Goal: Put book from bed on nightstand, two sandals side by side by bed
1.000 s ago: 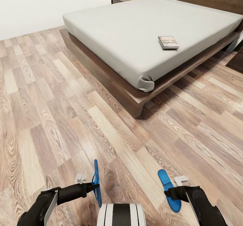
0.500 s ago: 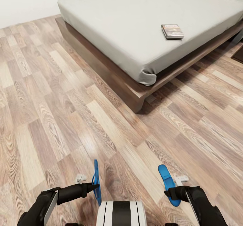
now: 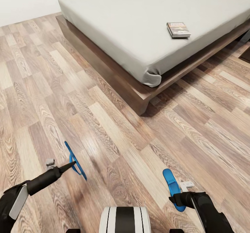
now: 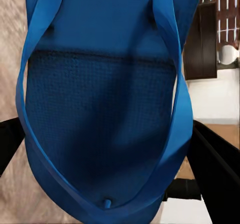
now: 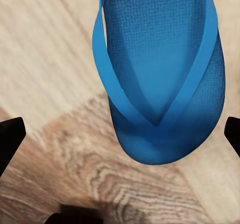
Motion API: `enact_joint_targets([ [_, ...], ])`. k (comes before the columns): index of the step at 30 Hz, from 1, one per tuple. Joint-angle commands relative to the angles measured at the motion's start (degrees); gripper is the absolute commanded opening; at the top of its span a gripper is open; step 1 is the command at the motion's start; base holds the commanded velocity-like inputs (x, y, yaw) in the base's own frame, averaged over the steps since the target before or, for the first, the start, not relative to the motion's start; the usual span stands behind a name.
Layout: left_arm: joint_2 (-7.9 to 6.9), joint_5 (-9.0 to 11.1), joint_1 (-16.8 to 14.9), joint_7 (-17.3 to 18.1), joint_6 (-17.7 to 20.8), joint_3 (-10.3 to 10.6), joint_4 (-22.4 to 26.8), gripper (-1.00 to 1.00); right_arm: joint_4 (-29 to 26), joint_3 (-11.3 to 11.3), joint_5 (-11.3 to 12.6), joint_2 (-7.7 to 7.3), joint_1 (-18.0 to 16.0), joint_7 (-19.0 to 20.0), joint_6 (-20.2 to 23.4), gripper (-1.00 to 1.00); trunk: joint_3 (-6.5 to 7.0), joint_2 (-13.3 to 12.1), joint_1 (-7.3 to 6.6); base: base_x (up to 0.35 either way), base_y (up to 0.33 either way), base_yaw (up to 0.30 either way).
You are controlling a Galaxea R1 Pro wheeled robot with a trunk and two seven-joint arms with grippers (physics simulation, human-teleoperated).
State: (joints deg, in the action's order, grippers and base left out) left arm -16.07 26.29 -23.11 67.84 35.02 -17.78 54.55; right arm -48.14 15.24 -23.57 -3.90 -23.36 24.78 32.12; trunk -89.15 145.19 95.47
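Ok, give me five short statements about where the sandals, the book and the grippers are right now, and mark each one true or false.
1. The book lies on the bed. True.
2. Both sandals lie flat on the floor. False: each is held up in a gripper.
3. The left gripper holds a sandal by its edge. True.
4. The right gripper is empty. False: it is shut on the other sandal.
5. The book sits at the mattress's near corner. False: it lies farther in, near the right-hand edge.
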Motion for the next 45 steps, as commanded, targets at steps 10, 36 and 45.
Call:
enact_joint_targets([
  [10, 1.48, -3.8, 0.0, 0.1, 1.1, 0.1, 0.3, -1.0, -0.2, 0.3, -0.6, 0.03, 0.0, 0.5, 0.1, 1.0, -0.03, 0.0, -0.01, 0.0, 0.0, 0.0],
  [36, 2.22, -4.5, 0.1, 0.0, 0.7, 0.2, 0.3, -1.0, -3.8, 0.4, -0.7, -0.04, 0.0, 0.5, -0.5, 1.0, -0.03, 0.0, -0.01, 0.037, 0.0, 0.0],
  [45, 2.44, -4.5, 0.1, 0.0, 0.7, 0.2, 0.3, -1.0, -4.2, 0.4, -0.6, -0.06, 0.1, 0.4, -3.7, 1.0, -0.03, 0.0, -0.01, 0.0, 0.0, 0.0],
])
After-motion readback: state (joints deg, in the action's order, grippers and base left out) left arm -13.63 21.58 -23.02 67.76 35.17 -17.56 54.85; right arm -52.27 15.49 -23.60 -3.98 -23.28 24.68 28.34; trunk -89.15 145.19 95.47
